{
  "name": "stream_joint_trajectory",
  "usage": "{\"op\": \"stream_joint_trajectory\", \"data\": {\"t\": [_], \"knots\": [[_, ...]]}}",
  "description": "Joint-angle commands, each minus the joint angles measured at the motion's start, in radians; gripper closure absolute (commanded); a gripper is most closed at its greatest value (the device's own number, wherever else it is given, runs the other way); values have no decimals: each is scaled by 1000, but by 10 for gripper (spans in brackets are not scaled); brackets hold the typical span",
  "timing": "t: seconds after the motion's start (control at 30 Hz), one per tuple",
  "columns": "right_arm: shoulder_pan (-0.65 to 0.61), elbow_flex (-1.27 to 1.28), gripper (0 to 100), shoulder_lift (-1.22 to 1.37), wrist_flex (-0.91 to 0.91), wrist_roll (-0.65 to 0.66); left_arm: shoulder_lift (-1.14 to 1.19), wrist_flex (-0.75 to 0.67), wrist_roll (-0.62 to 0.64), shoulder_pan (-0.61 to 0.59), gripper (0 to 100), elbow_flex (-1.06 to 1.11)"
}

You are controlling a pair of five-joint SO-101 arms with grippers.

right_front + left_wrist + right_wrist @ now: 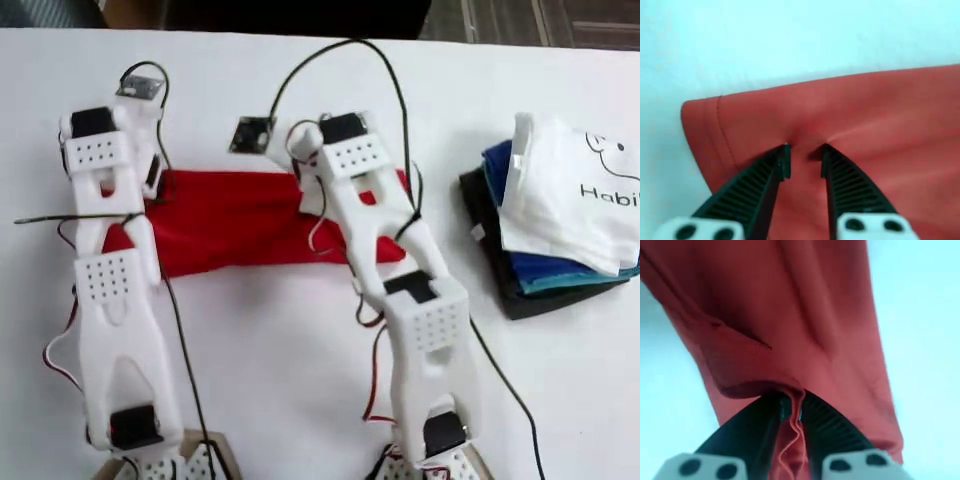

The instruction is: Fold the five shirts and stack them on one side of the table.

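red shirt [235,228] partly covered, white shirt [570,195] cut off at right edge

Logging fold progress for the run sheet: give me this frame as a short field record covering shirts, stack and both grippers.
shirt in work: red shirt, lying as a long band across the table
left gripper: pinching a pucker of the red shirt near one end
right gripper: clamped on an edge of the red shirt
stack: white shirt on top, then blue shirt, teal shirt, black shirt at the bottom
stack side: right arm's side
remaining: red shirt not yet on stack
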Motion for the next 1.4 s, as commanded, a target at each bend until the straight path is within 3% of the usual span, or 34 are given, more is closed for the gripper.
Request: {"op": "stream_joint_trajectory", "data": {"t": [0.0,0.23,0.6,0.8,0.97,1.1,1.37], "knots": [[5,-60,973,21,8,3,18,9,5,2,867,-12],[18,-92,816,2,36,2,26,9,5,5,867,-13],[68,-181,812,-116,231,2,26,9,5,5,867,-13],[81,-60,812,-160,199,0,26,9,5,5,867,-13],[105,-9,812,-99,44,-74,28,9,5,5,867,-13],[59,-6,811,-74,41,-147,31,9,5,5,867,-13],[-33,-2,811,-68,159,-147,32,9,5,5,867,-13]]}}
